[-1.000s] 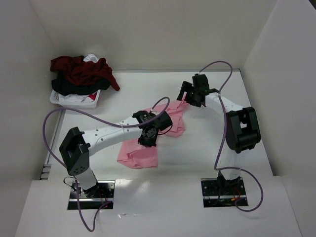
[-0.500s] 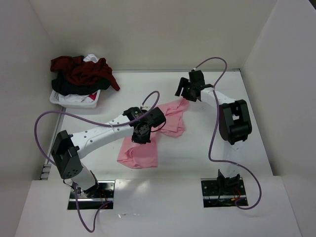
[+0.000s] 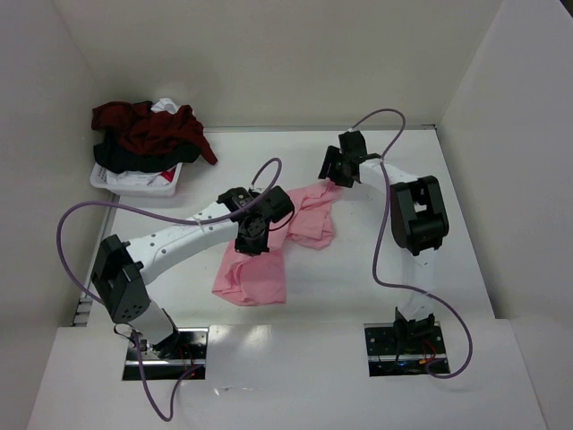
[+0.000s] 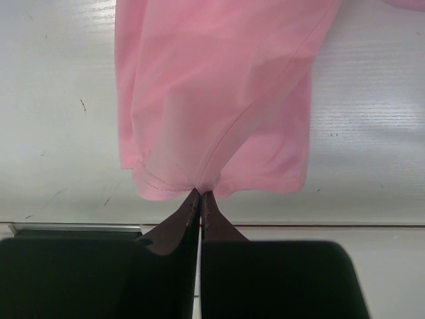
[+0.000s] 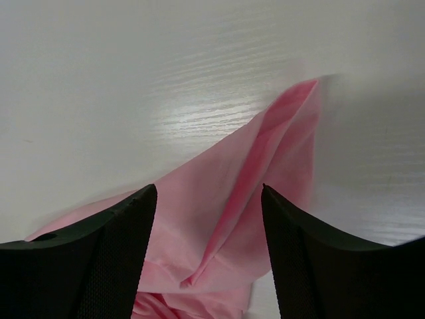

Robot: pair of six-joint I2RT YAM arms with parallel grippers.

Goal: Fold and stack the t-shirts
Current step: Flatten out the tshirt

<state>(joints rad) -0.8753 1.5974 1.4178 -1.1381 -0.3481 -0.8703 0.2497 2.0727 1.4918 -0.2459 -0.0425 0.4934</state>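
The light pink t-shirt (image 3: 260, 278) lies crumpled in the middle of the table. My left gripper (image 3: 251, 235) is over its middle, shut on a hem fold. In the left wrist view the gripper (image 4: 200, 194) pinches the pink cloth (image 4: 212, 100), which is drawn up from the table. My right gripper (image 3: 334, 172) is at the shirt's far right corner. In the right wrist view it (image 5: 208, 189) is open, with a pink fold (image 5: 265, 159) lying loose under the gap. Dark red, black and white shirts (image 3: 148, 130) are heaped at the back left.
The heap sits in a small white plastic basket (image 3: 134, 184) by the left wall. White walls enclose the table at the back, left and right. Purple cables loop over both arms. The arm bases (image 3: 166, 345) stand at the near edge.
My left gripper has moved left and back, still shut on the pink shirt and pulling it along. My right arm's elbow has swung towards the back; its gripper stays by the shirt's corner.
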